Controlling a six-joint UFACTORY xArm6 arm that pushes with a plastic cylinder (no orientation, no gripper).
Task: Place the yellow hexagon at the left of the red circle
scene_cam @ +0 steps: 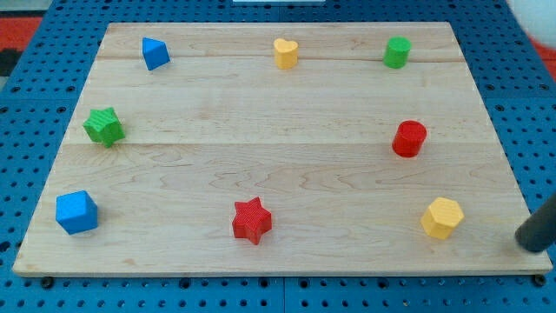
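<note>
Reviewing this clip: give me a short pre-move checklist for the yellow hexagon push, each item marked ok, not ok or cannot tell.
1. Yellow hexagon in view, flat on the board: ok.
2. Red circle in view, above the hexagon toward the view's top: ok.
3. Hexagon already left of the red circle: not ok; it sits below and slightly right.
4. My tip near the hexagon: ok; it is at the view's right edge, apart from it.
5. Tip's very end visible: cannot tell; it is blurred.
6. Red star away from the target spot: ok.

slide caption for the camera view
My tip sits right of the yellow hexagon, below the red circle.
</note>
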